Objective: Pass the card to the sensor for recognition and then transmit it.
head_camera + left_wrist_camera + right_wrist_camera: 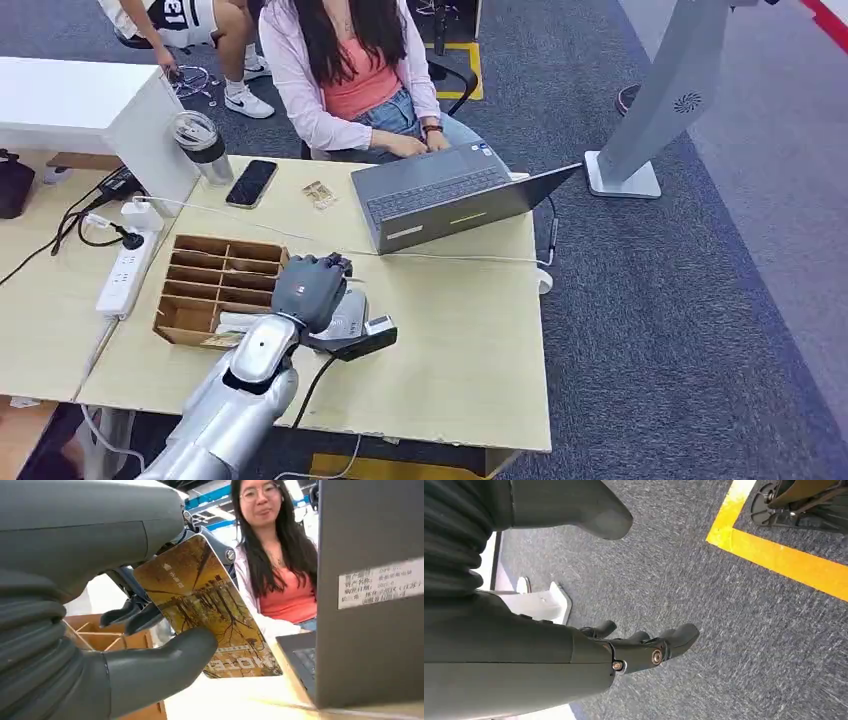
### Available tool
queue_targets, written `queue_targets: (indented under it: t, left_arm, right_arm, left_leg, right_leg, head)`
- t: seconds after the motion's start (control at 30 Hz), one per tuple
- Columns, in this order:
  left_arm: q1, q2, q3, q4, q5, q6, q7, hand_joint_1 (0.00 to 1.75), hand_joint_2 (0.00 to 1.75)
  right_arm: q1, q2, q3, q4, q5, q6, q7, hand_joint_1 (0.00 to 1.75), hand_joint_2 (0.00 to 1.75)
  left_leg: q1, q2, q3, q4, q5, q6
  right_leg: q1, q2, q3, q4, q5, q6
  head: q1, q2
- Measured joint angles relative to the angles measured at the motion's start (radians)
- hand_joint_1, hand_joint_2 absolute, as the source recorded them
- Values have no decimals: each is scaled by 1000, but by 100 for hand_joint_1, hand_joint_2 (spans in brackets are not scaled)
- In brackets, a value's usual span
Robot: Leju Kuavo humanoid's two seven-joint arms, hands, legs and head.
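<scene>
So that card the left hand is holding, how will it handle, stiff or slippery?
The card looks flat and unbent in the left hand, so probably stiff. Its glossy printed face could slip between thumb and fingers. Thin, likely light.

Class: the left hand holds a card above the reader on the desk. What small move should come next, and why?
Probably lower the card onto the sensor. The left hand already grips it and hovers right above the device, beside the wooden organizer.

Grey carpet [640,300], pale wooden table [470,330]
</scene>
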Motion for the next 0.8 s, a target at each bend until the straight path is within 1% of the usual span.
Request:
queue_targets:
  t: [0.1, 0.23, 0.3, 0.43, 0.5, 0.6, 0.67, 0.73, 0.77, 0.8]
  left_arm:
    - [0, -2, 0, 12, -12, -66, 26, 175, 175]
    - [-1, -7, 0, 44, -21, -156, 29, 175, 175]
    - [-1, -10, -1, 65, -14, -185, 23, 175, 175]
    - [-10, -17, -5, 98, -11, -219, 16, 175, 175]
    - [-18, -19, -17, 123, -4, -247, 2, 175, 175]
    - [-31, -23, -35, 161, 10, -291, -2, 175, 175]
    - [-42, -23, -45, 185, 17, -301, -8, 175, 175]
    - [-47, -23, -49, 199, 20, -294, -9, 175, 175]
    - [-52, -24, -51, 203, 20, -271, -8, 175, 175]
    - [-51, -24, -52, 203, 24, -226, -5, 175, 175]
  right_arm:
    - [0, 0, -4, 0, 10, -4, -2, 0, 175]
    - [0, 0, -17, 0, 19, -3, -3, 0, 175]
    - [0, 0, -21, 0, 26, 2, -4, 0, 175]
    - [0, 0, -26, 0, 34, 8, -5, 0, 175]
    - [0, 0, -27, 0, 43, 11, -6, 0, 175]
    - [0, 0, -31, 0, 53, 11, -4, 0, 175]
    - [0, 0, -39, 0, 59, 11, -3, 0, 175]
    - [0, 0, -43, 0, 61, 12, -3, 0, 175]
    - [0, 0, -44, 0, 61, 12, -3, 0, 175]
    - [-1, 0, -46, 0, 61, 12, -3, 0, 175]
  left_leg:
    - [0, 0, 0, 0, 0, 0]
    - [0, 0, 0, 0, 0, 0]
    - [0, 0, 0, 0, 0, 0]
    - [0, 0, 0, 0, 0, 0]
    - [0, -1, 1, 0, 0, 0]
    - [0, -1, 3, 0, 0, 0]
    - [0, -1, 7, -1, -1, 1]
    - [0, -1, 11, -1, -2, 2]
    - [0, -1, 12, -1, -3, 3]
    - [0, -1, 13, -1, -3, 3]
  right_leg:
    - [0, 0, 0, 0, 0, 0]
    - [0, 0, 0, 0, 0, 0]
    - [0, 0, 0, 0, 0, 0]
    - [0, 0, 1, 0, 0, 0]
    - [0, -1, 1, 0, 0, 0]
    - [0, -2, 5, 0, -1, 1]
    - [0, -3, 8, 0, -1, 1]
    - [0, -3, 11, -1, -2, 1]
    - [0, -3, 12, -1, -3, 1]
    - [0, -3, 13, -1, -4, 1]
  head:
    - [0, 0]
    - [0, 0]
    - [0, 0]
    - [0, 0]
    - [0, 0]
    - [0, 0]
    - [0, 0]
    - [0, 0]
    - [0, 0]
    - [0, 0]
